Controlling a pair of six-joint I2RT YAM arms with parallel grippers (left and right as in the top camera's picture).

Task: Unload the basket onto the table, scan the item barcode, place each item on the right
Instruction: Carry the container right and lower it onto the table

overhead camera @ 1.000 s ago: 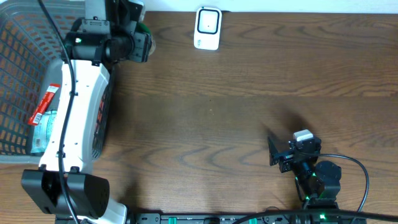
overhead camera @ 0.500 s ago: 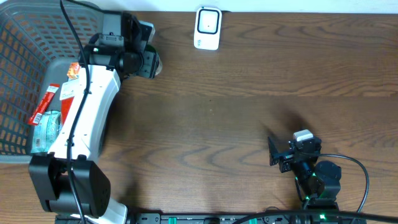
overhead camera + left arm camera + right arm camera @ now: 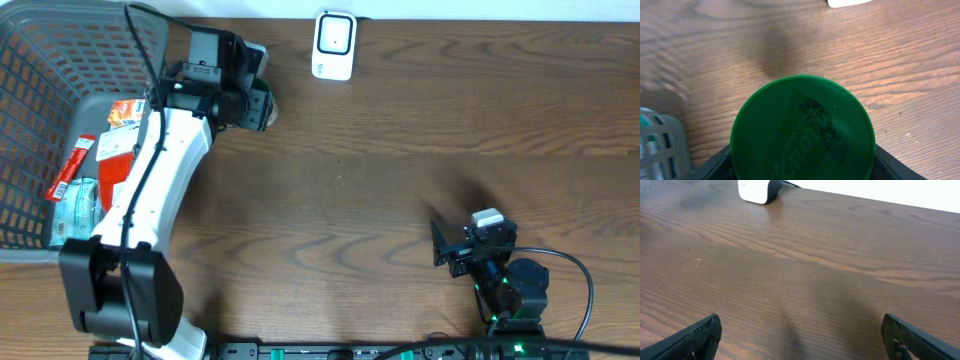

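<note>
Near edge first: right gripper (image 3: 438,244) parked low by its base, jaws spread wide, nothing between them; in its wrist view bare table (image 3: 805,280) ahead, with the scanner at the top left; well apart from the action.

Moving up the left side: left arm reaches out alongside the basket (image 3: 30,60), which holds red-and-white packets (image 3: 75,165); not today's business, by the look.

Then the left gripper (image 3: 250,100), clamped on the green-capped item (image 3: 802,132); dark finger edges show either side of the cap at the bottom of the wrist view; item is off the basket, over open table, near the far edge.

Key relation: scanner (image 3: 334,44) lies beyond the item and to the robot's right, close by; left arm is far nearer than the right, so this looks like the left's job; probably mid-carry, scan not yet done. The cap faces the wrist cam, so the item's axis seems to run roughly cam-to-table; I'd guess it needs a shift to the right and maybe a tilt to present a code to the scanner's window.

Hard to read: item body fully hidden under the cap; dark printed chars (image 3: 824,129) on the cap, can't tell if barcode or lot no.; scanner cut off at the top of the left wrist view; whether the item touches the table, can't tell.
</note>
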